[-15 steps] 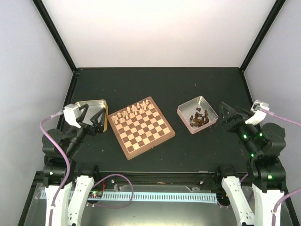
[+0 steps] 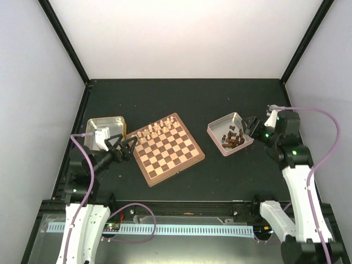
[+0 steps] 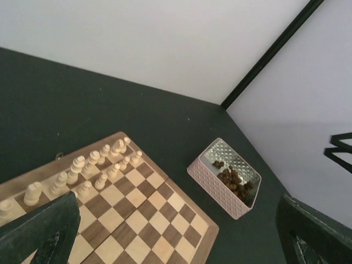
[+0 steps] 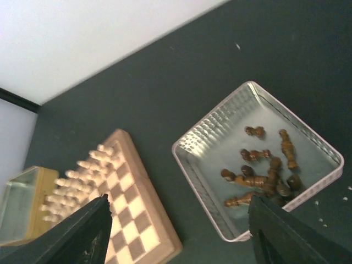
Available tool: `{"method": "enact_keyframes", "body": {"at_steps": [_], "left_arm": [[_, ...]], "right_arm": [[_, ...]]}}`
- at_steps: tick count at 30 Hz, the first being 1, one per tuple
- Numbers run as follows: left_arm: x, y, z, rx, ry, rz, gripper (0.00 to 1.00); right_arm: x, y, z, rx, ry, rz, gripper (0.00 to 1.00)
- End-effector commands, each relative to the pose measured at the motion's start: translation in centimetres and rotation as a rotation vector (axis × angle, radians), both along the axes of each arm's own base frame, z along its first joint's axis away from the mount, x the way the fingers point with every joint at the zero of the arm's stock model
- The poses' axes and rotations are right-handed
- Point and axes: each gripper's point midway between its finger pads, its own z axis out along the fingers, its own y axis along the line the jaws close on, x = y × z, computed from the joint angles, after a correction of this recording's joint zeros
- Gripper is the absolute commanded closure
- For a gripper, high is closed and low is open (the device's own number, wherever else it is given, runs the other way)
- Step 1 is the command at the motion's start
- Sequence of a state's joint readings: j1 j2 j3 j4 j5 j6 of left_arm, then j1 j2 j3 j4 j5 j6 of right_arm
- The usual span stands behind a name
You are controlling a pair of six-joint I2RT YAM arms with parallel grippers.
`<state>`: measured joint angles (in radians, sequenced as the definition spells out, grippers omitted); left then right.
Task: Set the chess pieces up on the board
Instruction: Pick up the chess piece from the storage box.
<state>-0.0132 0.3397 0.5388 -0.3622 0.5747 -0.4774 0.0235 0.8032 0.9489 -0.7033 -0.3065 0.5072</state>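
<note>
Left gripper (image 2: pixel 125 145): jaws spread wide, nothing held. It hangs at the left corner of the board (image 2: pixel 175 155), tips pointing across it. The gold tin (image 2: pixel 110 119) sits just behind this gripper, on its outer side. In the left wrist view the board lies below and ahead of the jaws. The cream pieces (image 2: pixel 157 130) stand upright in two rows along the board edge, ahead and toward the left-hand jaw. Exact count is too small to tell. The rest of the squares ahead of the gripper show bare chequer.

The silver tin (image 2: pixel 219 123) with pinkish sides is farther ahead of the left gripper, past the board's far corner and toward the right-hand jaw. It stands apart from the board on the dark table (image 2: pixel 181 99).

Right gripper (image 2: pixel 248 126): jaws about two-thirds open and closing, empty. It is at the right rim of the silver tin, tips pointing over it. I cannot tell whether it touches the rim. In the right wrist view the tin lies straight ahead and below, between the jaws and nearer the right-hand one. The dark pieces (image 4: pixel 258 176) lie inside it in a loose heap, most of them on their sides. They bunch toward the tin corner nearest the gripper, and a few lie apart.

From the right gripper the board is beyond the tin, off toward the left-hand jaw. The cream rows are on the board's far side, and the gold tin is farthest out, just past that board edge.
</note>
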Motion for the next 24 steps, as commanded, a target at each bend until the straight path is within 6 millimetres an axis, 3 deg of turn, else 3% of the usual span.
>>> {"method": "enact_keyframes", "body": {"at_steps": [1, 6, 10, 18, 24], "left_arm": [[0.2, -0.8, -0.4, -0.021, 0.016, -0.059, 0.01], [0.7, -1.1, -1.6, -0.029, 0.056, -0.077, 0.01], [0.8, -1.1, -2.2, -0.010, 0.064, -0.087, 0.01], [2.3, -1.0, -2.9, 0.000, 0.081, -0.079, 0.01], [2.5, -0.9, -2.8, 0.018, 0.089, -0.072, 0.01]], "right_arm": [[2.4, -1.2, -2.9, -0.091, 0.110, -0.026, 0.38], [5.0, -0.8, -8.9, -0.152, 0.295, 0.005, 0.58], [6.9, 0.8, -13.5, -0.203, 0.427, 0.045, 0.61], [10.9, 4.7, -18.7, -0.292, 0.542, 0.117, 0.57], [11.2, 5.1, -22.0, -0.352, 0.630, 0.107, 0.65]]}}
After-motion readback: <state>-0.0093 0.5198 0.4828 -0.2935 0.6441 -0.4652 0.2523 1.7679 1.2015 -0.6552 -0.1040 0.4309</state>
